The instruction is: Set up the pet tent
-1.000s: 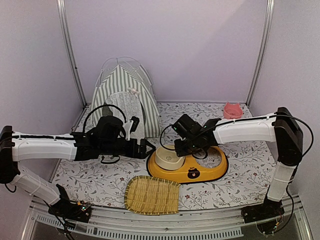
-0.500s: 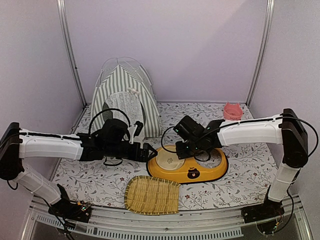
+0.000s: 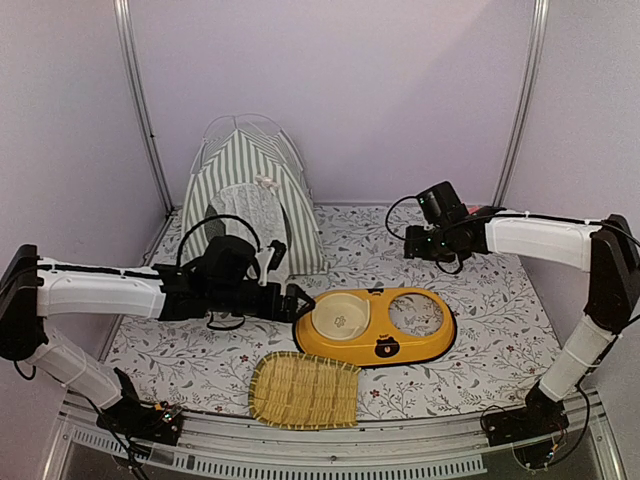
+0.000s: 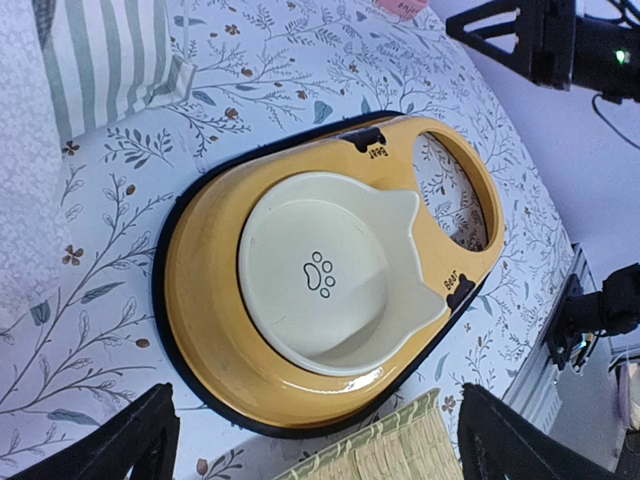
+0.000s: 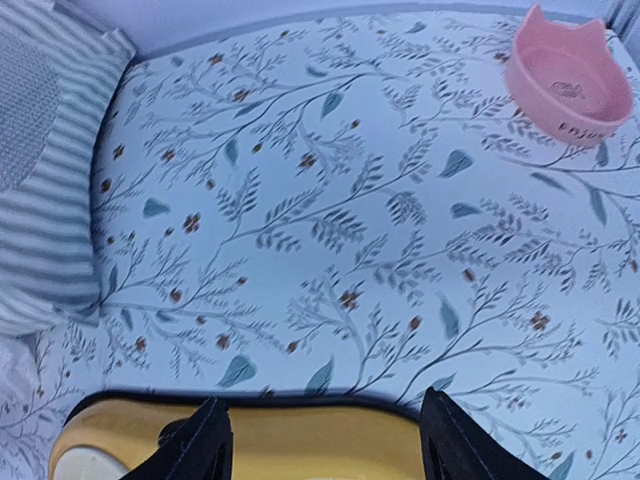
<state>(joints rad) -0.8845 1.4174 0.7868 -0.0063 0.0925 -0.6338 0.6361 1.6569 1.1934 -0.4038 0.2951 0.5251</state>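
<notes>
The pet tent (image 3: 250,195), grey-green and white striped with a white lace door curtain, stands upright at the back left of the mat. Its striped edge shows in the left wrist view (image 4: 100,55) and in the right wrist view (image 5: 45,190). My left gripper (image 3: 297,301) is open and empty, just left of the yellow feeder tray (image 3: 440,330), in front of the tent. In the left wrist view my left gripper (image 4: 310,440) hovers above and short of the tray's near rim. My right gripper (image 3: 412,243) is open and empty, raised over the mat at the back right.
A cream cat-shaped bowl (image 3: 340,318) sits in the tray's left hole; the right hole is empty. A woven bamboo tray (image 3: 303,390) lies at the front. A pink cat-ear bowl (image 3: 464,221) stands at the back right, also in the right wrist view (image 5: 565,75).
My right gripper has let go of the cream bowl in the tray's left hole and swung up and back to the right. My left arm has barely moved.
</notes>
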